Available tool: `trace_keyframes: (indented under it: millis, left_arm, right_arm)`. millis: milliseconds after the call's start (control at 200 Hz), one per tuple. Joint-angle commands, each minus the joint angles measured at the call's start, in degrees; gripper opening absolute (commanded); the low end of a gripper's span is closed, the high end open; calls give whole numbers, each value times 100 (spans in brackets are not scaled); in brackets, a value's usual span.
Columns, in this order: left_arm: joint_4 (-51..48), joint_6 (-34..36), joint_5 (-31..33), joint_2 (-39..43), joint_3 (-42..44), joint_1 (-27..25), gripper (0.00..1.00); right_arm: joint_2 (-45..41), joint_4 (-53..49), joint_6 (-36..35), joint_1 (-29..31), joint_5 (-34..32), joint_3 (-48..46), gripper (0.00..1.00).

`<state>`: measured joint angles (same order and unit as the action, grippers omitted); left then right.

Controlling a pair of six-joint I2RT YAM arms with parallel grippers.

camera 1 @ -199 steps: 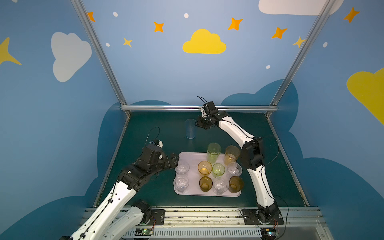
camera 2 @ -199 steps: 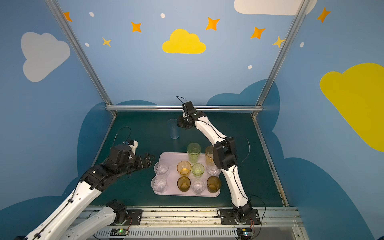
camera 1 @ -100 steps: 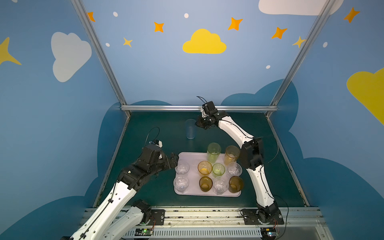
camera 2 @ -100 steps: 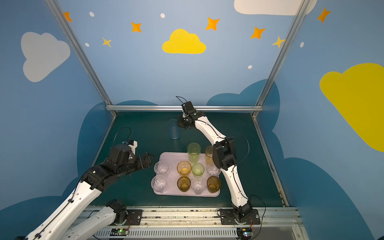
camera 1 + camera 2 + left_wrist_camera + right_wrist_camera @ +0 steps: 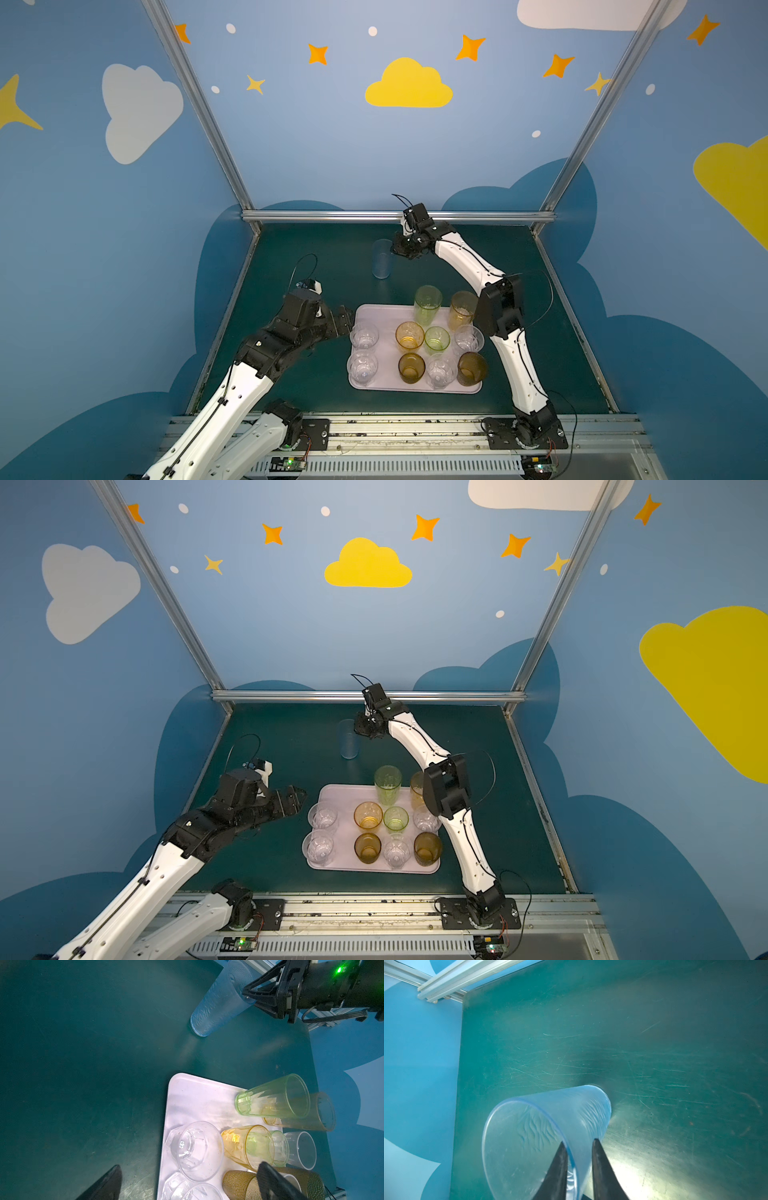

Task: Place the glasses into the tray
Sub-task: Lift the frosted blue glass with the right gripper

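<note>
Dark green tabletop (image 5: 316,257) floors the blue, cloud-painted booth. The pink-lilac tray (image 5: 386,316) lies toward its six o'clock edge. Ten glasses (image 5: 409,336) stand upright on the tray, and only its eleven o'clock corner is bare. The one left out, the pale blue tall glass (image 5: 381,259), stands upright on the table at about eleven o'clock from the tray, well apart from it.

The step in hand looks like a rim grasp on that blue glass. To do it well, the pinch should be firm on the wall before any lift (a tall, light tumbler held by one side of its rim wants to swing). The lift should go straight up. The carry toward six o'clock should pass clear of the tall green glass (image 5: 427,301) beside the bare corner, then come down vertically.

In both top views the right gripper (image 5: 578,1140) meets the rim from its three o'clock side. Its jaws stand narrow, with one finger (image 5: 558,1167) inside the glass, the other outside, and the wall between them. Whether they pinch it yet, I cannot tell. The left gripper (image 5: 343,322) hangs spread wide and empty, just beside the tray's nine o'clock edge.
</note>
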<state>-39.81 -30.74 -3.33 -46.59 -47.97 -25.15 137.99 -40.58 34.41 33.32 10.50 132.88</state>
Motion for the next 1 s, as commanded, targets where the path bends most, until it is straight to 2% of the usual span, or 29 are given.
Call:
trace_keyframes:
  millis: [0, 190, 491, 841, 996]
  left_arm:
    - [0, 138, 87, 105, 17, 38, 100]
    - [-9, 106, 87, 233, 80, 56, 100]
    - [-27, 88, 70, 273, 83, 73, 100]
    - [-69, -9, 96, 429, 155, 71, 100]
    - [-79, -44, 52, 457, 137, 78, 100]
  right_arm:
    - [48, -176, -48, 29, -110, 142, 18]
    - [43, -300, -32, 25, -136, 142, 12]
    - [-87, -390, 22, 34, -114, 89, 10]
    - [-247, -400, 79, 43, -83, -66, 0]
    - [-450, -356, 102, 51, -14, -232, 0]
